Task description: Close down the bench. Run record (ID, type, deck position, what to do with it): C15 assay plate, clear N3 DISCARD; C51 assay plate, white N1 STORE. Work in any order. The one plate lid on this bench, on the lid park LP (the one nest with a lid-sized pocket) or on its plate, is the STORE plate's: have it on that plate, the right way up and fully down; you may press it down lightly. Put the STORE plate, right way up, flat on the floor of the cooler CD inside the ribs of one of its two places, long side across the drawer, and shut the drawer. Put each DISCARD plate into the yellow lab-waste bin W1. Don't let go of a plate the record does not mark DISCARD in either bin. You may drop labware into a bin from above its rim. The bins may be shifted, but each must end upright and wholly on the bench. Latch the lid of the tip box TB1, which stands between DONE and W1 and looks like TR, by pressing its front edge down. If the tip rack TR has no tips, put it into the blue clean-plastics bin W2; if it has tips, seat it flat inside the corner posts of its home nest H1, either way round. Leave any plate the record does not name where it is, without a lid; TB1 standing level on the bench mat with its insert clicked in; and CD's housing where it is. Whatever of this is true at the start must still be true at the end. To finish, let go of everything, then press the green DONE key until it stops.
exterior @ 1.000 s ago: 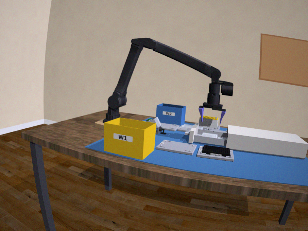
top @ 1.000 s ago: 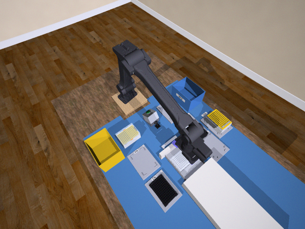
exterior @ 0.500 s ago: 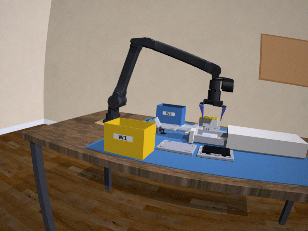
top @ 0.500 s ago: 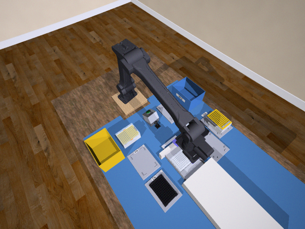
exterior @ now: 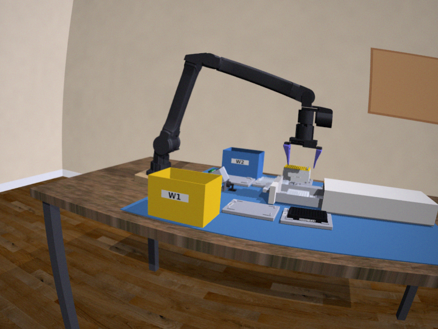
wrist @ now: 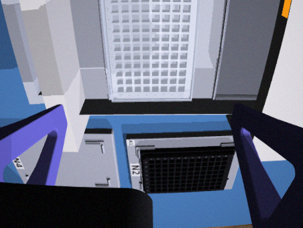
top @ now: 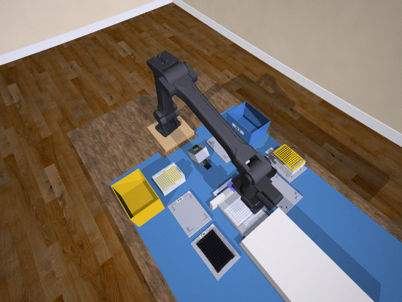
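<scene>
The white assay plate [wrist: 151, 38] lies flat in the open drawer of the cooler CD, its well grid showing; it also shows in the overhead view [top: 238, 210]. The drawer's white front [top: 220, 200] stands pulled out from the white housing [top: 305, 260]. My gripper [exterior: 302, 156] hangs open and empty well above the drawer, and its purple fingers frame nests N4 and N2 in the wrist view. The tip rack TR [top: 288, 157] with yellow tips sits on its nest. The tip box TB1 [top: 168, 178] stands beside the yellow bin W1 [top: 138, 196].
A black plate [top: 215, 250] sits on nest N2, and nest N4 [top: 190, 212] beside it holds nothing. The blue bin W2 [top: 248, 122] stands at the back. The green DONE key [top: 196, 149] sits on its grey block near the arm's base.
</scene>
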Controlling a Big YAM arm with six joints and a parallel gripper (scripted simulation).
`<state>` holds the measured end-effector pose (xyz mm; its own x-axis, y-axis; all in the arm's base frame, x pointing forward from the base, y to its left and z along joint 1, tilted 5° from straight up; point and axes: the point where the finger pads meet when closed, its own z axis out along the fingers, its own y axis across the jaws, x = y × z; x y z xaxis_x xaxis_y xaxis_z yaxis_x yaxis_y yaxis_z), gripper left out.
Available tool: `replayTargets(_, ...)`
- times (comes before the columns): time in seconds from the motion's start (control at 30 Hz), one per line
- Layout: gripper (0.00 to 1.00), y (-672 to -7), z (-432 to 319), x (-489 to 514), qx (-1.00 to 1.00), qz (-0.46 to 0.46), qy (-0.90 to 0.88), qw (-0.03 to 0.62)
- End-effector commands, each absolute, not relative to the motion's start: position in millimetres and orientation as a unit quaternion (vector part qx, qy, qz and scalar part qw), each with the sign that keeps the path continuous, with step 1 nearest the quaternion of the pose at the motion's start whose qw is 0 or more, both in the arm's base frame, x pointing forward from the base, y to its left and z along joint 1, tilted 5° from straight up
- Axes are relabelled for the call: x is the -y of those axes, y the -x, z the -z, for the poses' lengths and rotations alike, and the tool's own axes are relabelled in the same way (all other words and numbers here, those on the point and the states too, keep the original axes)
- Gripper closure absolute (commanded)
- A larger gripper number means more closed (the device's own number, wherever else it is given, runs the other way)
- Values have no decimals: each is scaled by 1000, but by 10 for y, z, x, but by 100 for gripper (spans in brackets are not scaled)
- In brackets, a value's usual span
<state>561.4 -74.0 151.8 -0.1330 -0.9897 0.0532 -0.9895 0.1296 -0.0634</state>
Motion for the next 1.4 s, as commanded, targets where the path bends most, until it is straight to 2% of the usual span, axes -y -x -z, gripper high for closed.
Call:
replayTargets(0.0, 0, -5778, -1984, 663, -748, 71, 659, 31)
replayTargets(0.17, 0, -5712, -1672, 663, -749, 47, 660, 9)
replayTargets(1.3, 0, -5724, -1683, 664, -749, 50, 660, 11)
replayTargets(1.33, 100, -5626, -1782, 630, -750, 59, 658, 20)
replayTargets(1.37, 100, -5596, -1779, 627, -750, 61, 658, 22)
